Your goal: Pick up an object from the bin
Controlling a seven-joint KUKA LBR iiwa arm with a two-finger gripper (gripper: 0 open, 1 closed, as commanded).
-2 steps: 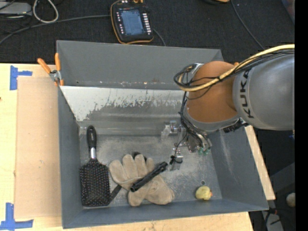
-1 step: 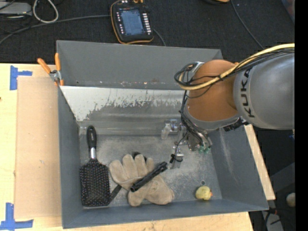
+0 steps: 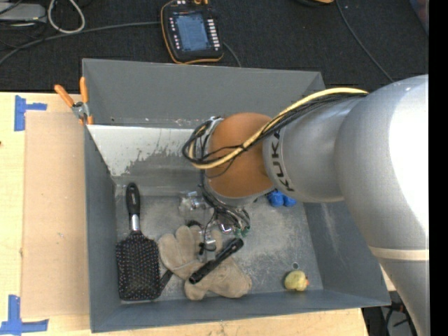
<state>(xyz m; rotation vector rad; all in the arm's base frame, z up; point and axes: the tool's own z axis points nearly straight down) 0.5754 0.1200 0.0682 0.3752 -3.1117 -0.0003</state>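
My gripper (image 3: 208, 238) hangs low in the middle of the bin, below the orange wrist cover. Its tip is down at a beige, floppy cloth-like thing (image 3: 183, 252) on the bin floor. A slim black stick-shaped thing (image 3: 218, 258) lies slantwise across that cloth, just to the right of and below the gripper's tip. Nothing shows as held.
A black hairbrush (image 3: 136, 261) lies along the left side of the bin floor, handle pointing to the back. A small yellow lump (image 3: 296, 280) sits at the front right. A blue thing (image 3: 281, 200) peeks out beside the arm. The arm covers the bin's right back.
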